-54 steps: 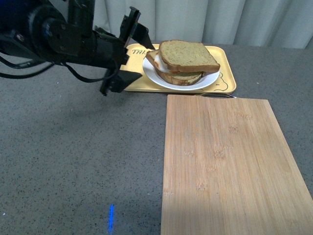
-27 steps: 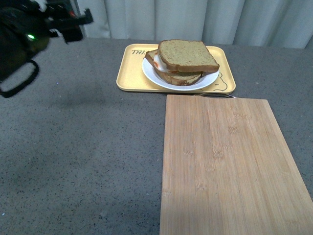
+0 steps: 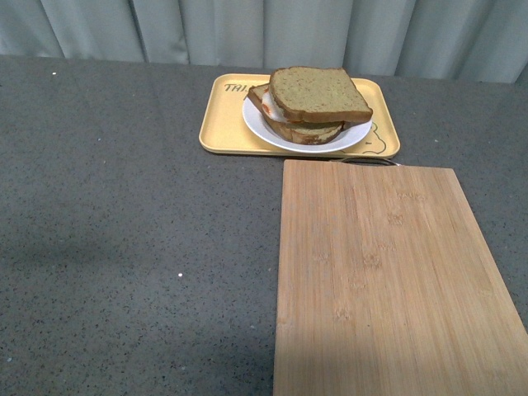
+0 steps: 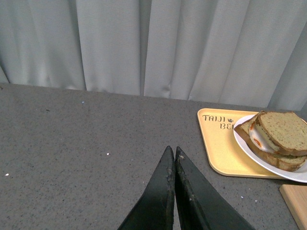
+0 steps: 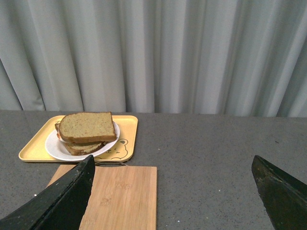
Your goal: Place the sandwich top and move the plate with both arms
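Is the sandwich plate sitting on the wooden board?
No, the plate with the sandwich sits on the yellow tray, which lies beyond the far edge of the bare wooden board.

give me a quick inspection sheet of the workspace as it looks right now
surface: grey speckled table, a few small white specks on it
sandwich top: resting on the stacked sandwich, slightly askew
plate: white, under the sandwich, sitting on the yellow tray
clutter: bamboo cutting board in front of the tray, bare
left gripper: shut, empty, over bare table away from the tray
right gripper: open wide, empty, above the table facing the tray
cables: nothing seen
surroundings: pale grey curtain behind the table
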`<state>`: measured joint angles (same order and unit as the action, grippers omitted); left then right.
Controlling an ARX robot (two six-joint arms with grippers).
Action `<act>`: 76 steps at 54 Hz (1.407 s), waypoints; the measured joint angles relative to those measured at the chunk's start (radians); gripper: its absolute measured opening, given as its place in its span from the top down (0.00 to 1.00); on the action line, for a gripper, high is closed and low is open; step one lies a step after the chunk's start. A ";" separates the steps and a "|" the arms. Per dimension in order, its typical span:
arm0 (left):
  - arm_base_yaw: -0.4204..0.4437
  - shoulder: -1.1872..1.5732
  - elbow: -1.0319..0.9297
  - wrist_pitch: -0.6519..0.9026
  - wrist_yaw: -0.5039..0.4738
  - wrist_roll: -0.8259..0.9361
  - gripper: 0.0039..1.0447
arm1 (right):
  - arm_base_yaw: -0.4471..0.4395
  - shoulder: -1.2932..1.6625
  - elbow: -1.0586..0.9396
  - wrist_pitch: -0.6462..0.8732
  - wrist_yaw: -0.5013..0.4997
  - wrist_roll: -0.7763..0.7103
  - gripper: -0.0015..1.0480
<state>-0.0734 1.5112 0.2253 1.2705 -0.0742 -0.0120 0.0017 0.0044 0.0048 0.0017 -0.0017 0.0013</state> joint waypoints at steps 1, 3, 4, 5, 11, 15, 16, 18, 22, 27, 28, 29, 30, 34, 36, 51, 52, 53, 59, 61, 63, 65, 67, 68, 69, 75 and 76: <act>0.003 -0.027 -0.016 -0.011 0.003 0.000 0.97 | 0.000 0.000 0.000 0.000 0.000 0.000 0.09; 0.008 -0.071 -0.042 -0.029 0.008 0.001 0.97 | 0.000 0.000 0.000 0.000 0.000 0.000 0.09; 0.020 -0.098 -0.055 -0.042 0.026 0.001 0.97 | 0.000 0.000 0.000 0.000 0.000 0.000 0.09; 0.033 -0.119 -0.062 -0.057 0.052 0.001 0.97 | 0.000 0.000 0.000 0.000 0.000 0.000 0.09; 0.069 -0.302 -0.096 -0.208 0.070 0.003 0.97 | 0.000 0.000 0.000 0.000 0.000 0.000 0.09; 0.071 -0.367 -0.118 -0.243 0.071 0.003 0.97 | 0.000 0.000 0.000 0.000 0.000 0.000 0.09; 0.071 -0.384 -0.125 -0.254 0.071 0.004 0.97 | 0.000 0.000 0.000 0.000 0.000 0.000 0.09; 0.071 -0.408 -0.134 -0.271 0.071 0.004 0.97 | 0.000 0.000 0.000 0.000 0.000 0.000 0.09; 0.071 -0.461 -0.152 -0.312 0.071 0.003 0.97 | 0.000 0.000 0.000 0.000 0.000 0.000 0.09; 0.071 -0.536 -0.171 -0.365 0.072 0.004 0.97 | 0.000 0.000 0.000 0.000 0.000 0.000 0.09; 0.071 -0.553 -0.174 -0.378 0.072 0.004 0.97 | 0.000 0.000 0.000 0.000 0.000 0.000 0.09; 0.071 -0.562 -0.176 -0.384 0.072 0.004 0.97 | 0.000 0.000 0.000 0.000 0.000 0.000 0.09; 0.071 -0.579 -0.179 -0.397 0.073 0.004 0.97 | 0.000 0.000 0.000 0.000 0.000 0.000 0.09; 0.071 -0.658 -0.194 -0.462 0.073 0.004 0.97 | 0.000 0.000 0.000 0.000 0.000 0.000 0.09; 0.071 -0.698 -0.201 -0.497 0.073 0.004 0.97 | 0.000 0.000 0.000 0.000 0.000 0.000 0.09; 0.071 -0.965 -0.206 -0.732 0.074 0.004 0.97 | 0.000 0.000 0.000 0.000 0.000 0.000 0.09; 0.071 -0.972 -0.206 -0.738 0.074 0.004 0.97 | 0.000 0.000 0.000 0.000 0.000 0.000 0.09; 0.071 -0.984 -0.206 -0.749 0.074 0.004 0.97 | 0.000 0.000 0.000 0.000 0.000 0.000 0.09; 0.071 -1.043 -0.206 -0.805 0.074 0.004 0.97 | 0.000 0.000 0.000 0.000 0.000 0.000 0.09; 0.071 -1.059 -0.206 -0.820 0.074 0.004 0.97 | 0.000 0.000 0.000 0.000 0.000 0.000 0.09; 0.071 -1.080 -0.207 -0.840 0.074 0.004 0.97 | 0.000 0.000 0.000 0.000 0.000 0.000 0.09; 0.071 -1.095 -0.207 -0.853 0.074 0.004 0.97 | 0.000 0.000 0.000 0.000 0.000 0.000 0.09; 0.071 -1.109 -0.207 -0.867 0.074 0.004 0.97 | 0.000 0.000 0.000 0.000 0.000 0.000 0.09; 0.071 -1.119 -0.207 -0.877 0.074 0.004 0.97 | 0.000 0.000 0.000 0.000 0.000 0.000 0.09; 0.071 -1.123 -0.207 -0.881 0.074 0.004 0.97 | 0.000 0.000 0.000 0.000 0.000 0.000 0.09; 0.071 -1.172 -0.207 -0.928 0.074 0.004 0.97 | 0.000 0.000 0.000 0.000 0.000 0.000 0.09; 0.071 -1.180 -0.207 -0.937 0.074 0.004 0.97 | 0.000 0.000 0.000 0.000 0.000 0.000 0.09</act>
<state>-0.0025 0.3309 0.0185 0.3340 -0.0006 -0.0082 0.0017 0.0044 0.0048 0.0017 -0.0017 0.0013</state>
